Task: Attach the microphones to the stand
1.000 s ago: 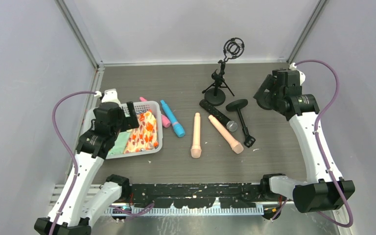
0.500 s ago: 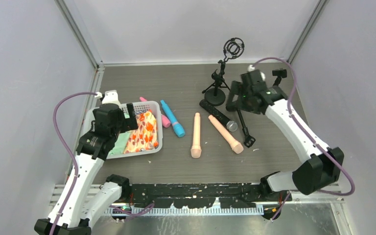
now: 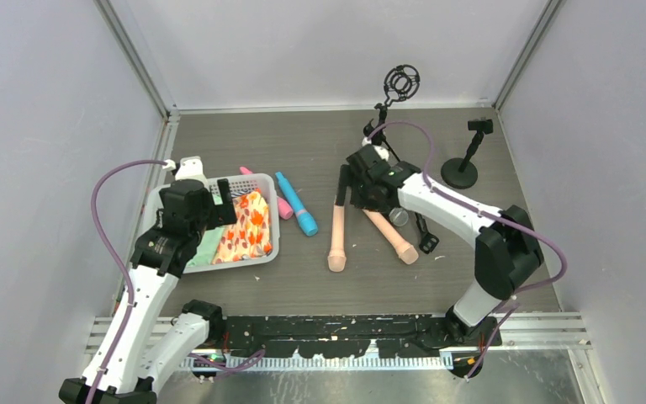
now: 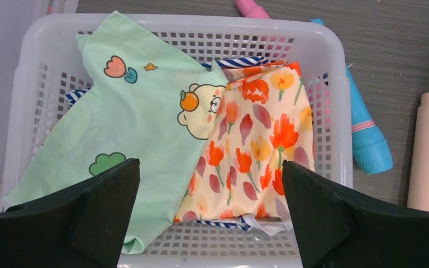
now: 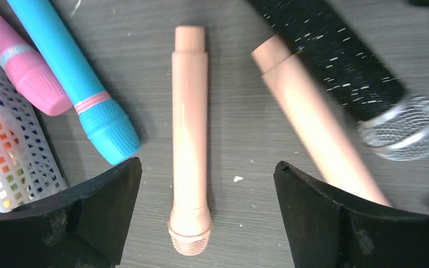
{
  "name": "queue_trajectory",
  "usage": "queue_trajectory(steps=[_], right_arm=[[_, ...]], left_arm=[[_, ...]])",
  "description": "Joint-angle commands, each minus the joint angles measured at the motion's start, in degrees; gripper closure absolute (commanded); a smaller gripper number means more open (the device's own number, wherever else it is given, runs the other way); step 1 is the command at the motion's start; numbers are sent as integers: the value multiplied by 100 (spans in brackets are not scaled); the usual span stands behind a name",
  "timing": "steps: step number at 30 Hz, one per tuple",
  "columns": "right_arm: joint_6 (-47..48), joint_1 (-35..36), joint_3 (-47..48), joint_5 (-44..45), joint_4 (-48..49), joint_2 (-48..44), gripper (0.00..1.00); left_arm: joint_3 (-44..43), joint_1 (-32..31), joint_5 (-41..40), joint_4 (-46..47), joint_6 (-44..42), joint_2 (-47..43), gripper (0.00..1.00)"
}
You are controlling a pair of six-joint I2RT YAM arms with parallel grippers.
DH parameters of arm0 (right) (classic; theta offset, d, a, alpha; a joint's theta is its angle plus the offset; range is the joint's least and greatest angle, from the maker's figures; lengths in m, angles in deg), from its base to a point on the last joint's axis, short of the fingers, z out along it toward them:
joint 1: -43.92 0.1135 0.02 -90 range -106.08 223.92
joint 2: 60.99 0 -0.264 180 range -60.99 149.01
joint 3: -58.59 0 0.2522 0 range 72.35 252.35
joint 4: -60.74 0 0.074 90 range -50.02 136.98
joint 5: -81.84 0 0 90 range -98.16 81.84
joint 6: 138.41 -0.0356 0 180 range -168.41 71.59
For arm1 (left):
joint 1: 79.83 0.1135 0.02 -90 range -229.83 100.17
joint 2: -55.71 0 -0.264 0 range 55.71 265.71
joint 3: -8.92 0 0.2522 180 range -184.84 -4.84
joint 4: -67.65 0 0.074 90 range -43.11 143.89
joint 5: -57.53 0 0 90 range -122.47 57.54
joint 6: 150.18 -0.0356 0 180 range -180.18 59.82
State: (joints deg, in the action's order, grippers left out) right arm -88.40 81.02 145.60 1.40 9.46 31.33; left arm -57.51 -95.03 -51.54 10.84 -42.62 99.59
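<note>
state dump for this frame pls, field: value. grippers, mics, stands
left gripper: open, over basket of cloths
right gripper: open, jaws either side of left peach mic, above it
right peach mic: flat on table
black mic: flat, alongside right peach mic
blue mic: flat, by basket
pink mic: flat, between blue mic and basket
tripod stand: upright, ring mount empty
round-base stand: upright, empty
third stand: lying down
mics mounted: none
</note>
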Motion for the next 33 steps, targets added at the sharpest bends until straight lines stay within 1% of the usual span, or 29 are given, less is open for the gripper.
queue_trajectory(steps=[1, 5, 11, 16, 26, 29, 33], right_arm=[[-615, 416, -170, -131, 629, 235, 8], [-872, 705, -291, -139, 798, 560, 11], [-1030, 924, -337, -71, 791, 1020, 17], [-1020, 1084, -372, 134, 671, 1244, 23], [-863, 1209, -417, 312, 509, 1456, 32], [-722, 1226, -397, 283, 465, 1487, 38], [-573, 1227, -414, 312, 421, 1425, 50]], left_arm=[[11, 30, 34, 221, -34, -66, 0], [11, 29, 27, 218, -25, -61, 0], [11, 33, 14, 216, -19, -68, 0], [11, 33, 12, 209, -25, -64, 0], [-30, 32, 85, 192, 86, -74, 0], [-59, 34, 243, 183, 229, -44, 0], [-132, 35, 456, 165, 413, -7, 0]])
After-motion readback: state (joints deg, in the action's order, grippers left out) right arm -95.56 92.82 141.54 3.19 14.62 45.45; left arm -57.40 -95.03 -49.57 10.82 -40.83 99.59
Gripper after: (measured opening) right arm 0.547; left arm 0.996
